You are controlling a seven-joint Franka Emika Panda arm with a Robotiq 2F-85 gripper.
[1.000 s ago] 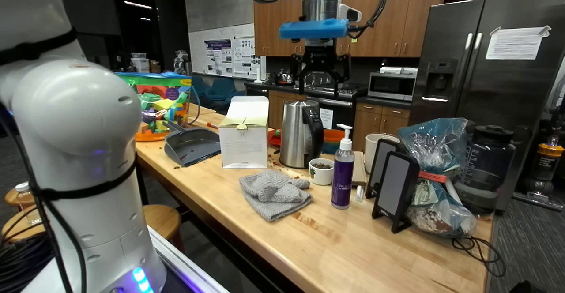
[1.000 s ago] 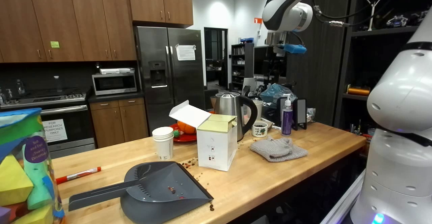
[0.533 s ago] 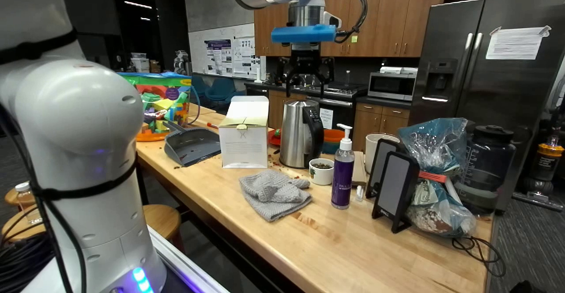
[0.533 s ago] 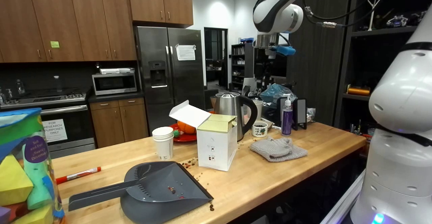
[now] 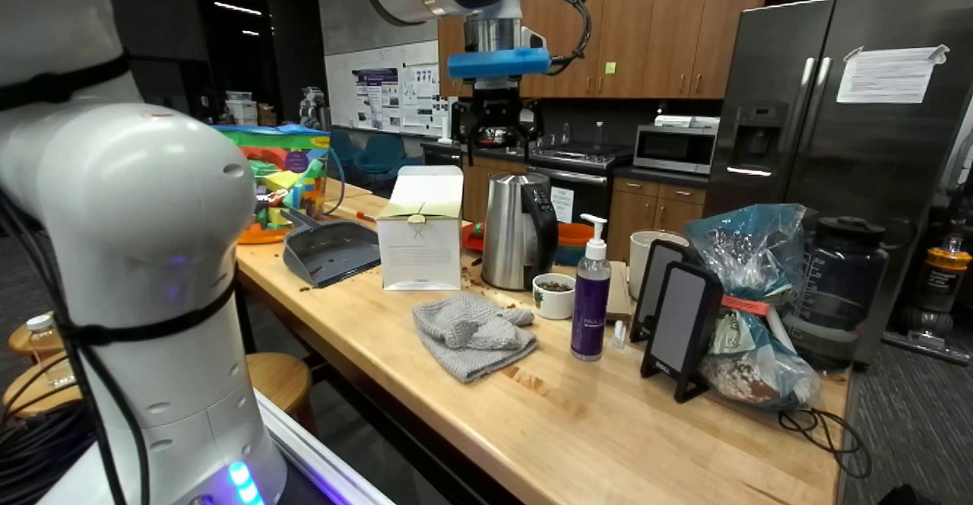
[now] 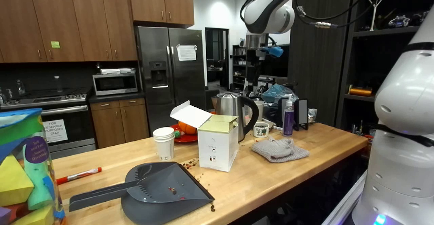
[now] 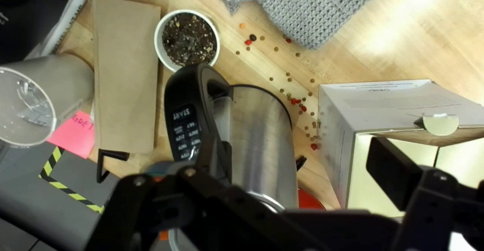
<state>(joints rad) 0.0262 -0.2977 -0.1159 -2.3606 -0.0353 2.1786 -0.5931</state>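
Note:
My gripper [image 5: 499,157] hangs in the air with its black fingers apart and nothing between them. It is above the steel kettle [image 5: 503,235], which has a black handle and buttons. In the wrist view, the left finger overlaps the kettle [image 7: 261,137] and the right finger pad [image 7: 393,171] overlaps the open white box [image 7: 401,101]; neither appears touched. The box [image 6: 217,150] stands upright beside the kettle [image 6: 228,104], flap raised. A grey knitted cloth [image 5: 471,334] lies bunched in front. A small white pot [image 7: 187,41] of dark soil sits near the kettle handle.
A purple pump bottle [image 5: 590,300] and black speakers [image 5: 680,330] stand near a bagged item [image 5: 749,322]. A grey dustpan [image 6: 166,187], stacked paper cups [image 6: 164,145] and a red marker [image 6: 79,175] lie toward the opposite end. Small beads are scattered by the box.
The arm and gripper have moved steadily leftward in both exterior views and slightly downward. The gripper stays open, and the objects on the table have not moved.

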